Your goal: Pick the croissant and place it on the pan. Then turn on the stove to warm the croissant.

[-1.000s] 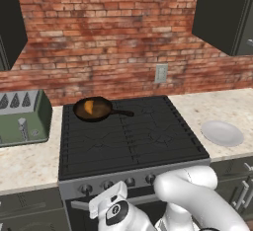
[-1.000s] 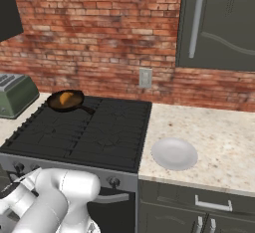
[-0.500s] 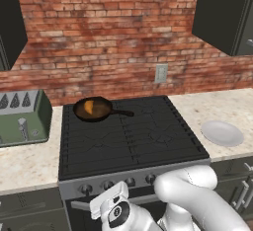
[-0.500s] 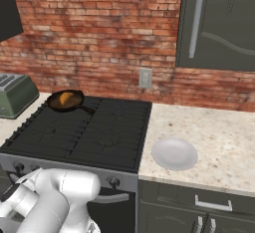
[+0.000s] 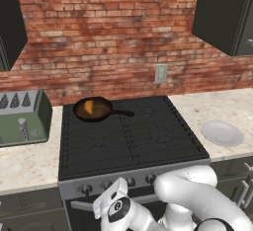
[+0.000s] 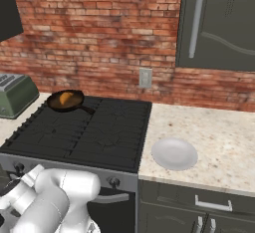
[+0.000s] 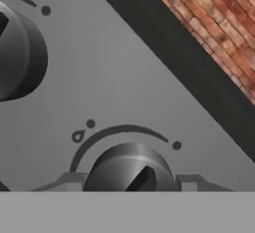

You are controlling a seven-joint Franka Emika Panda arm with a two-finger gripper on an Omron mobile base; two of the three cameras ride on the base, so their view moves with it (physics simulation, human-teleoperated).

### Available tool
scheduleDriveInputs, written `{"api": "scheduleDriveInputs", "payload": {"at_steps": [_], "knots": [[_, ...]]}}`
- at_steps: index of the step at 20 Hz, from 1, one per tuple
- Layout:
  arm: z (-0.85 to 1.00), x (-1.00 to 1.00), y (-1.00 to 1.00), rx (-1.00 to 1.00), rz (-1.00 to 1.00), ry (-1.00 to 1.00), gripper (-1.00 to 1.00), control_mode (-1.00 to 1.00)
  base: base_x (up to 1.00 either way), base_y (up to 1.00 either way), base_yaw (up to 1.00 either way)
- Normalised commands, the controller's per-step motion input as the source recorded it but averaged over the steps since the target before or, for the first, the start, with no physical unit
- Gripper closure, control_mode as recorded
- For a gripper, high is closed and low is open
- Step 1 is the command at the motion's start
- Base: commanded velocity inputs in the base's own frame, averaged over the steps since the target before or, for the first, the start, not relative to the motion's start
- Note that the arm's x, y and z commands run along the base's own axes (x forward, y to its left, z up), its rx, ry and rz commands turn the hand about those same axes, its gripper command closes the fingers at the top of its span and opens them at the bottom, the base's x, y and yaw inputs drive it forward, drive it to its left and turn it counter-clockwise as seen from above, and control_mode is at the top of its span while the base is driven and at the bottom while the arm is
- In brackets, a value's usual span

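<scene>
With the croissant (image 5: 88,107) already in the pan (image 5: 92,109) at the upper left of the stove (image 5: 128,136), the gripper (image 7: 130,184) sits low in the hand view, its 2 fingertips (image 7: 67,181) flanking 1 knob (image 7: 128,170), seemingly closed on it.

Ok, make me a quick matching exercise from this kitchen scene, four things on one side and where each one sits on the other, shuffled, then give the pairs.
Things:
1. croissant
2. pan
3. white plate
4. green toaster

Places:
A. on the counter to the left of the stove
B. on the stove's back left burner
C. on the counter to the right of the stove
D. inside the pan

Pairs: 1-D, 2-B, 3-C, 4-A
</scene>
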Motion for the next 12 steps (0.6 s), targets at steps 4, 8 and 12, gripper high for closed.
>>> {"api": "scheduleDriveInputs", "payload": {"at_steps": [4,8,12], "knots": [[0.18,0.01,0.13,-0.34,0.18,0.22,1.0,-1.0,0.0,0.0,0.0],[0.03,0.02,0.09,-0.33,0.2,0.17,1.0,-1.0,0.0,0.0,0.0],[0.0,0.04,0.11,-0.34,0.24,0.12,1.0,-1.0,0.0,0.0,0.0]]}}
